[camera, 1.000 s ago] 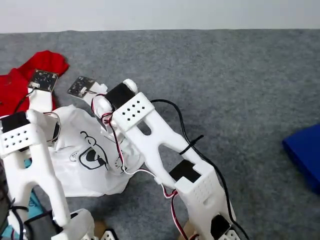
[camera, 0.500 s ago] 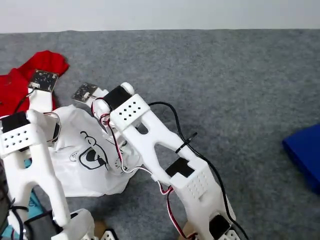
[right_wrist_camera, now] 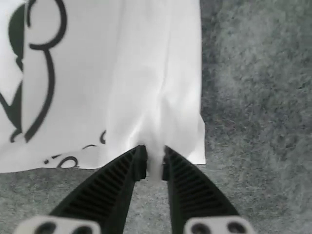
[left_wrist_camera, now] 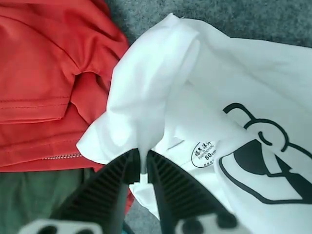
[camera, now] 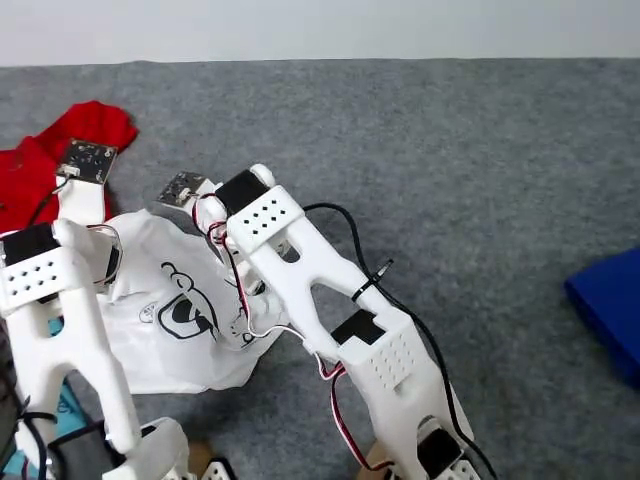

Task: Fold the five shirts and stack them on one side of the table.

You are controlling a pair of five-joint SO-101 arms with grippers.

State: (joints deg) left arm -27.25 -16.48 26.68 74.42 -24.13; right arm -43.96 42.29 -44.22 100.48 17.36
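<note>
A white shirt (camera: 175, 310) with a black cartoon print lies crumpled at the table's left, between the two arms. My left gripper (left_wrist_camera: 144, 165) is shut on a bunched fold of the white shirt (left_wrist_camera: 161, 92), beside the red shirt (left_wrist_camera: 48, 73). My right gripper (right_wrist_camera: 154, 163) is closing on the hem of the white shirt (right_wrist_camera: 122, 87), just above the grey table. In the high view the left arm (camera: 60, 290) stands at the far left and the right arm (camera: 310, 290) reaches across to the shirt's right edge.
The red shirt (camera: 60, 150) lies at the far left edge. A blue shirt (camera: 610, 305) sits at the right edge. A dark green cloth (left_wrist_camera: 34, 200) and a teal cloth (camera: 65, 405) lie under the left arm. The grey carpet (camera: 450, 170) is open at the middle and back.
The right arm has come down to the shirt's edge. The left arm has kept still.
</note>
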